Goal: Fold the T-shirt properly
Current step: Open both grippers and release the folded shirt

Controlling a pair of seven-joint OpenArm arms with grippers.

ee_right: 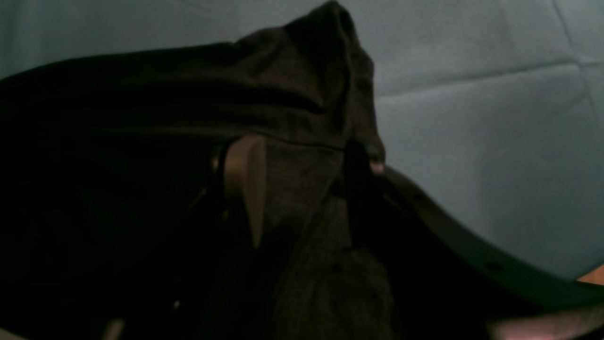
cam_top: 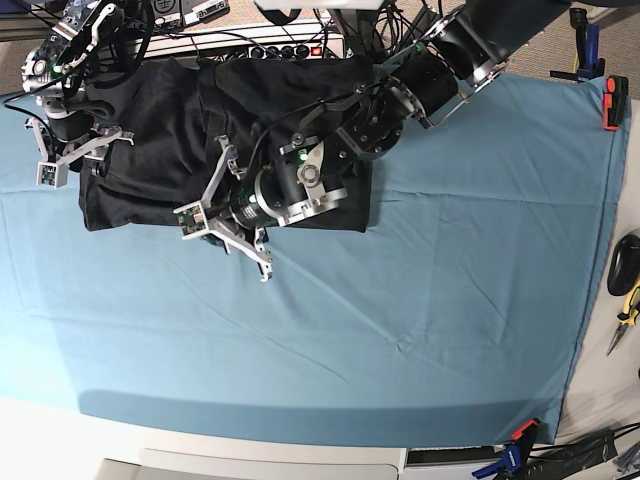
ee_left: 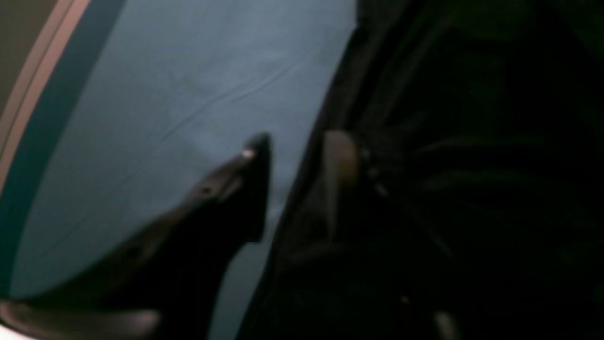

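Observation:
The black T-shirt (cam_top: 170, 130) lies spread at the back left of the teal table cloth (cam_top: 420, 300), plain side showing. My left gripper (cam_top: 240, 250) is at the shirt's front edge. In the left wrist view it (ee_left: 297, 151) is open and straddles that edge: one fingertip (ee_left: 257, 151) is over the cloth, the tan pad (ee_left: 339, 156) over the T-shirt (ee_left: 448, 165). My right gripper (cam_top: 85, 150) is at the shirt's left edge. In the right wrist view it (ee_right: 309, 165) stands open, with nothing between its fingers.
Cables and electronics (cam_top: 250, 30) crowd the back edge behind the shirt. Clamps hold the cloth at the right (cam_top: 612, 100) and front (cam_top: 515, 445). Pliers (cam_top: 625, 300) lie past the cloth's right edge. The left arm (cam_top: 440, 70) reaches in from the back right.

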